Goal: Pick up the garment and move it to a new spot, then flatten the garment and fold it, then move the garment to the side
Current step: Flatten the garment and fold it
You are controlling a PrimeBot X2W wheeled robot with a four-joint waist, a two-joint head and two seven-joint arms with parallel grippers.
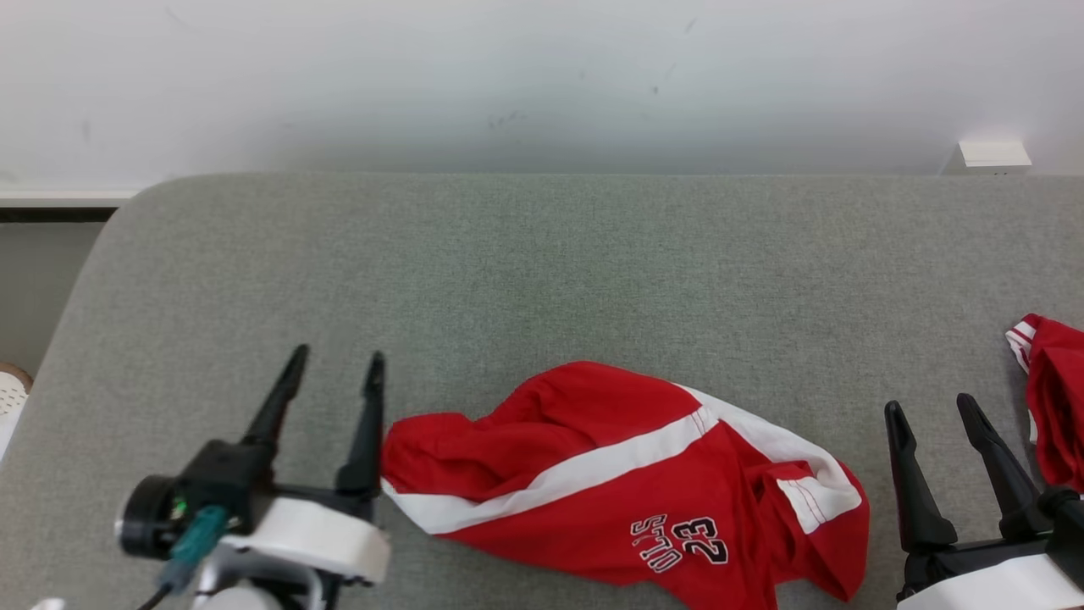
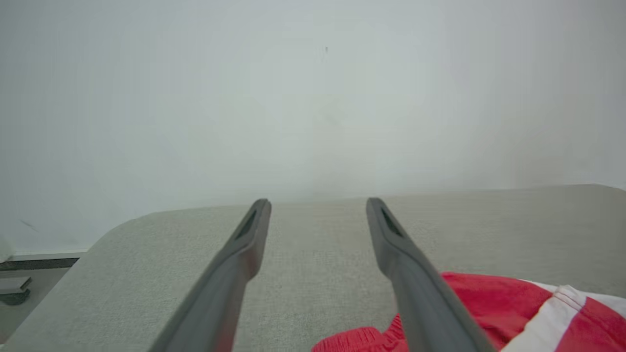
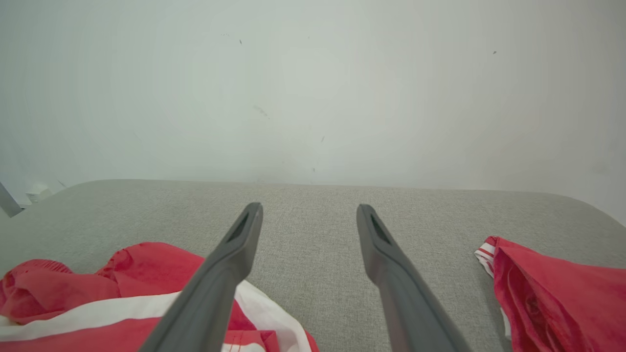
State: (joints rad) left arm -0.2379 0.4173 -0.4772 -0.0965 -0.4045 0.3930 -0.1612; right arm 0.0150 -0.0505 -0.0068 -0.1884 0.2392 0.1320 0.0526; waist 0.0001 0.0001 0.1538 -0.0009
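The garment [image 1: 627,483] is a pair of red shorts with a white stripe and the number 23, lying crumpled on the grey table [image 1: 542,271] near its front edge. My left gripper [image 1: 337,357] stands open just left of the garment's left end, nothing between its fingers. In the left wrist view the left gripper [image 2: 318,201] has the garment [image 2: 499,313] at its lower right. My right gripper [image 1: 931,407] stands open just right of the garment, empty. The right wrist view shows the right gripper [image 3: 309,207] with the garment [image 3: 112,288] at lower left.
A second red garment [image 1: 1054,398] lies at the table's right edge, also in the right wrist view [image 3: 557,298]. A white wall [image 1: 542,76] rises behind the table. A small white box [image 1: 989,156] sits by the wall at back right. Bare grey table surface stretches beyond both grippers.
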